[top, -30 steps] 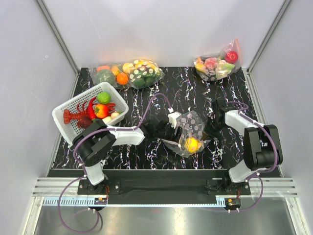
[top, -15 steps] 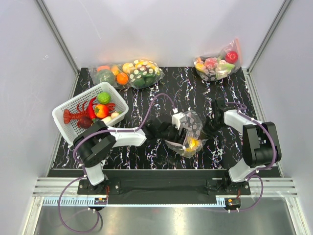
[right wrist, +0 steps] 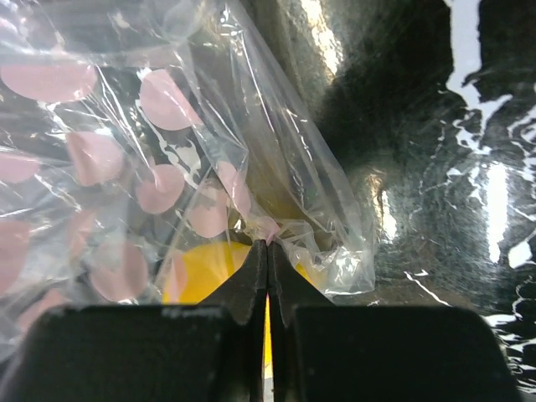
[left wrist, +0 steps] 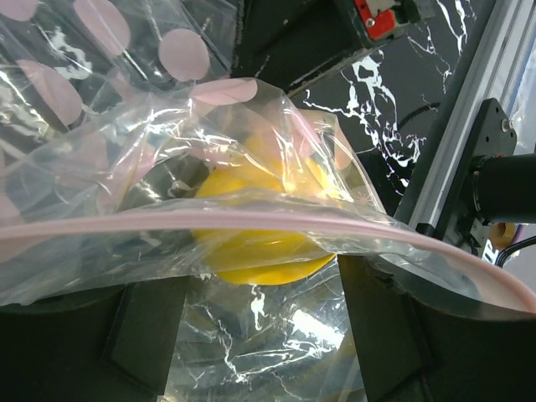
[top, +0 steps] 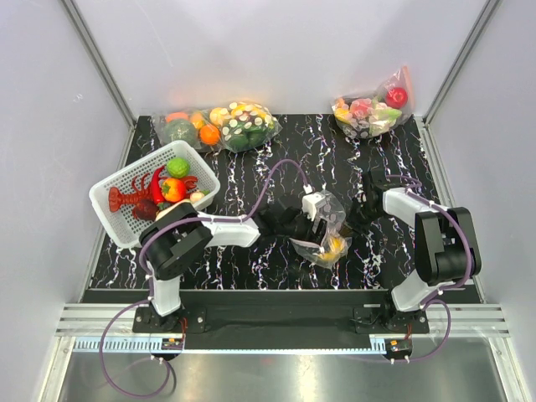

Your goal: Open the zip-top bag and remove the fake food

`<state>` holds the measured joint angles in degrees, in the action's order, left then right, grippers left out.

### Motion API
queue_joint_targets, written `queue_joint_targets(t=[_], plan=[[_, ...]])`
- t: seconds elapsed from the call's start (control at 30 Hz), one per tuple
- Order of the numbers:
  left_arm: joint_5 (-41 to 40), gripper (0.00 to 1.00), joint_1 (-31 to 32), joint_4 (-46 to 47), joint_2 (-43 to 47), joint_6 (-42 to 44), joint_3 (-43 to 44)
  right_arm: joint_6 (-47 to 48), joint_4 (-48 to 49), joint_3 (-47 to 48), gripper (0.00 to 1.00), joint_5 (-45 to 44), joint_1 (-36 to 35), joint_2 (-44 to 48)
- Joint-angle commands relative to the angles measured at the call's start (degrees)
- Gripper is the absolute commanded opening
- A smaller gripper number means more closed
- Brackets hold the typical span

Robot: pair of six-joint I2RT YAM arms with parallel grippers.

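Right hand (right wrist: 268, 248) is pinching the zip-top bag (top: 332, 218) tight, left hand (left wrist: 264, 322) is gaping wide at its mouth, gripping nothing. I'd be reaching deeper around the toy lemon (left wrist: 255, 247) before closing.

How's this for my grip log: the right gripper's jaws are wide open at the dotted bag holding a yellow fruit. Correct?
No. The right gripper is shut, pinching the plastic of the dotted bag holding a yellow fruit; the right wrist view shows it.
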<state>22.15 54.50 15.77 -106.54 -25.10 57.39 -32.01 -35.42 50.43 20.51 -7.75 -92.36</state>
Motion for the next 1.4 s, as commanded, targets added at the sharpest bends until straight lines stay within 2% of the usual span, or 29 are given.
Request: queue_joint_targets(t=[0.0,0.43,0.53,0.57,0.7,0.93,1.13,1.37], plan=[[0.7,0.76,1.1,1.4,-1.6,2.2,3.1,-1.3,1.3,0.3,0.00,3.6,-0.2,-0.9],[2.5,0.80,1.7,-1.1,-5.2,3.5,6.9,-1.5,1.5,1.2,0.00,4.4,-0.2,-2.5],[3.5,0.62,1.8,-2.1,-5.4,3.8,7.3,-1.0,1.2,1.3,0.00,4.1,-0.2,-2.5],[3.5,0.50,1.7,-2.1,-5.3,3.9,7.0,-1.0,1.1,1.5,0.00,3.8,-0.2,-2.5],[3.0,0.34,1.5,-2.8,-2.3,5.1,3.0,-0.5,0.4,2.2,0.00,1.6,-0.2,-2.0],[0.4,0.37,0.7,-5.6,6.1,6.3,-4.4,0.4,-0.3,4.7,0.00,-1.3,0.3,-2.3],[-3.3,0.42,0.6,-9.8,9.7,8.0,-6.1,1.2,-0.6,6.4,0.00,-1.8,1.0,-3.4],[-5.6,0.41,-1.5,-12.9,15.0,9.4,-7.4,2.2,-0.6,8.0,0.00,-2.7,2.0,-4.2]])
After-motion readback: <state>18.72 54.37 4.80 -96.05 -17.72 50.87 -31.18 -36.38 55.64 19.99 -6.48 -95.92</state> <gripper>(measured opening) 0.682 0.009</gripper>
